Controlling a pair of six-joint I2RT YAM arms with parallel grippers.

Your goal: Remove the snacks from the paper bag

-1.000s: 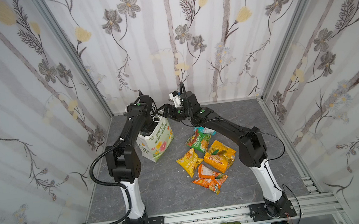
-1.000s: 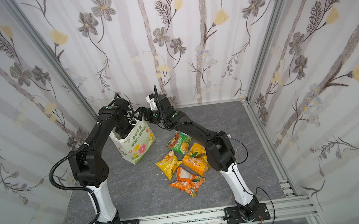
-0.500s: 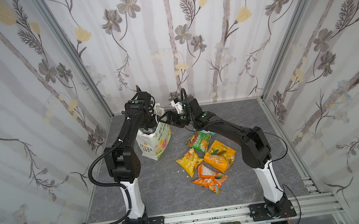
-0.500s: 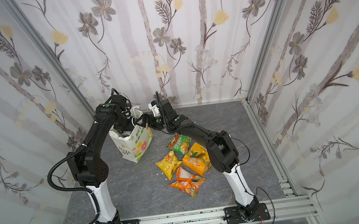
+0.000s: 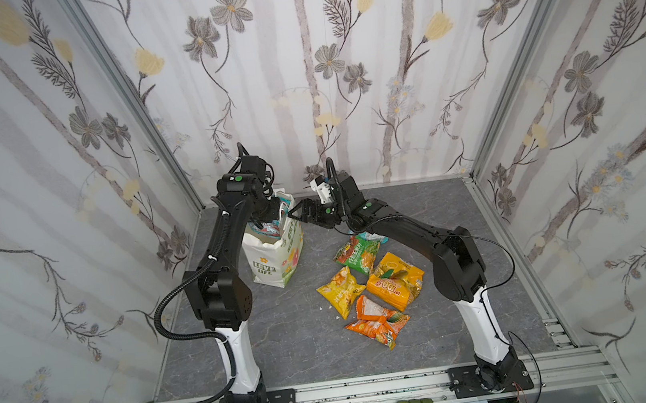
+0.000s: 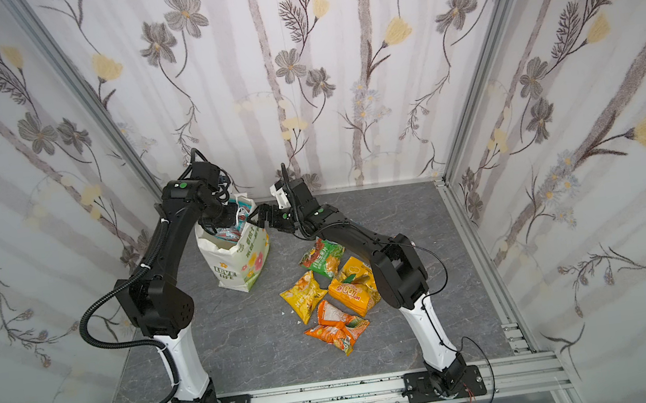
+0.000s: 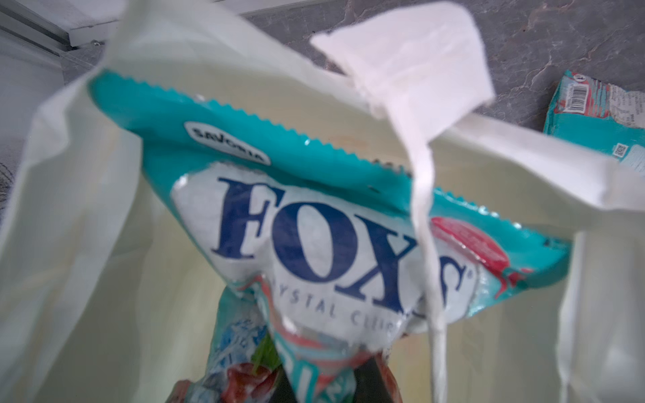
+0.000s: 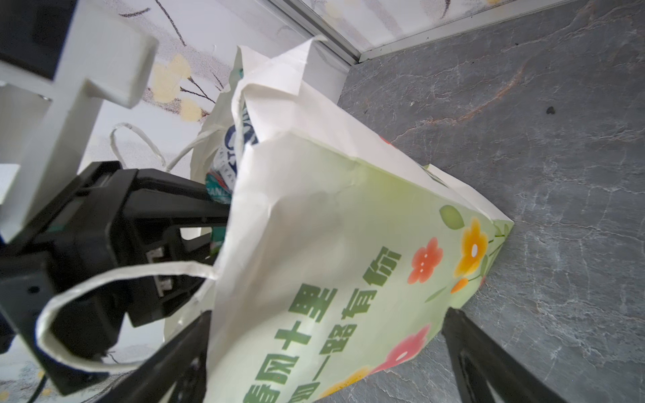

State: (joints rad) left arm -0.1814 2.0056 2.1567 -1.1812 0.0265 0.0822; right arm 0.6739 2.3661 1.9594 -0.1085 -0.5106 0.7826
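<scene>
Left wrist, left gripper (image 7: 328,383) clamping teal "FOX'S" packet (image 7: 314,226) in "LOVE LIFE" bag (image 5: 274,265), right gripper (image 5: 298,215) agape

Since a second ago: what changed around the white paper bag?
The left gripper, shut on a teal-and-white foil packet, rose slightly, lifting it in the tall white paper bag's mouth. The open right gripper came down to straddle the bag's side. Bag's base turned slightly; loose foil packets on the grey table stayed put.

We see a robot lab booth — flowered walls (image 5: 296,67) behind the metal rail (image 5: 357,393), two arms (image 5: 219,294) bolted onto it.
</scene>
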